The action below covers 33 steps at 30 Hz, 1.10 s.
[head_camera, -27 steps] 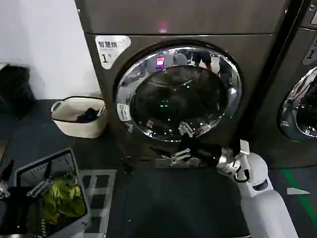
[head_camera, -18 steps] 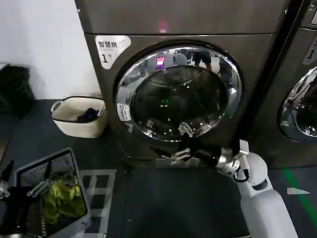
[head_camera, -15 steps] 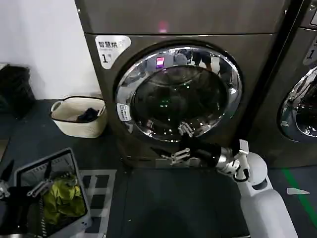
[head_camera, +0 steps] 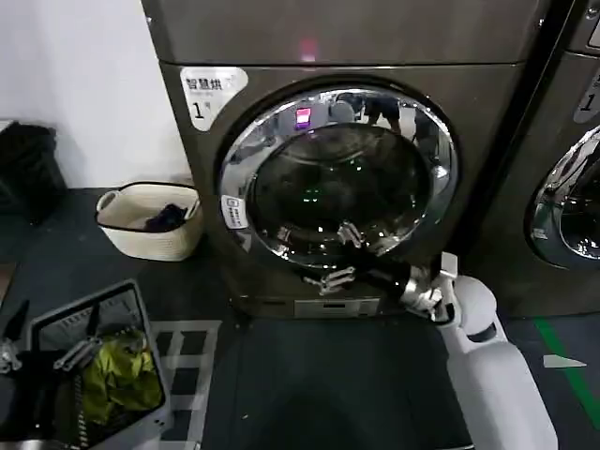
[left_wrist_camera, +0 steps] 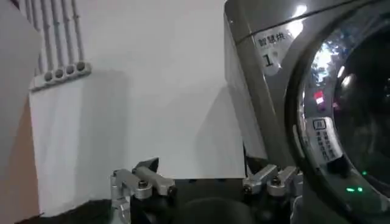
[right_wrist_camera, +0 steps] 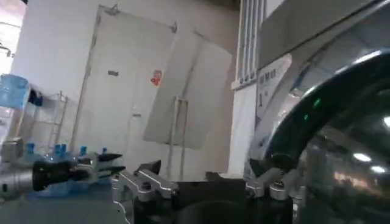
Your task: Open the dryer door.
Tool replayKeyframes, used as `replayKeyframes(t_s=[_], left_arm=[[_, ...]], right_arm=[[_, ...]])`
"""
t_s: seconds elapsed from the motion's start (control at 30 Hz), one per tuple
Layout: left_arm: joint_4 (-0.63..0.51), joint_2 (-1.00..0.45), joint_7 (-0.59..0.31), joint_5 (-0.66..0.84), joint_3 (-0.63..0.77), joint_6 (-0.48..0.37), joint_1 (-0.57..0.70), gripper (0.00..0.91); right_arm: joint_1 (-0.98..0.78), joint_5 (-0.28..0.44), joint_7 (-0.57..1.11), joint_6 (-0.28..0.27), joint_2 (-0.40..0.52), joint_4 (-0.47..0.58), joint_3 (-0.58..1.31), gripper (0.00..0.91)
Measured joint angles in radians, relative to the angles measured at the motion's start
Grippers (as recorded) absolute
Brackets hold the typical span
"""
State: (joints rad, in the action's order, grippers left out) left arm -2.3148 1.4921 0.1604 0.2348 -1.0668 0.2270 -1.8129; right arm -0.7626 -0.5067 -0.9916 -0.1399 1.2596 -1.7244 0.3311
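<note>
While the dryer door [head_camera: 339, 178] of machine "1" is still seen shut, the right gripper [head_camera: 339, 253], fingers spread wide, is now raised against its lower chrome ring, a pull judged imminent; the left gripper [head_camera: 37, 352], open, is parked over the laundry bin [head_camera: 127, 305].

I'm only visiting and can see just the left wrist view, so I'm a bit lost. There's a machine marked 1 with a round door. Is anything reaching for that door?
Observer: Yes. The right hand is at the lower rim of the door, with its fingers open.
Visitor: Is the door open yet?
Observer: No. The head view shows the whole chrome ring lying flat in the machine's front.
Visitor: And the hand I'm looking past?
Observer: The left hand hangs open over a grey basket with green cloth in it, on the floor left of the machine.
</note>
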Motion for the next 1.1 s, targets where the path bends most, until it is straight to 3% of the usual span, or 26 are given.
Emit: replayKeyframes(t_s=[0.6,1.1], left_arm=[[-0.007,0.0,0.001,-0.004,0.002,-0.005,-0.001,0.907],[-0.009,0.002,0.001,-0.014,0.014,-0.006,0.008,0.907]], right_arm=[[0.131,0.047,0.051,0.042,0.052,0.168,-0.094,0.907],[0.191,0.06,0.114,0.043,0.068,0.239,-0.167,0.907]])
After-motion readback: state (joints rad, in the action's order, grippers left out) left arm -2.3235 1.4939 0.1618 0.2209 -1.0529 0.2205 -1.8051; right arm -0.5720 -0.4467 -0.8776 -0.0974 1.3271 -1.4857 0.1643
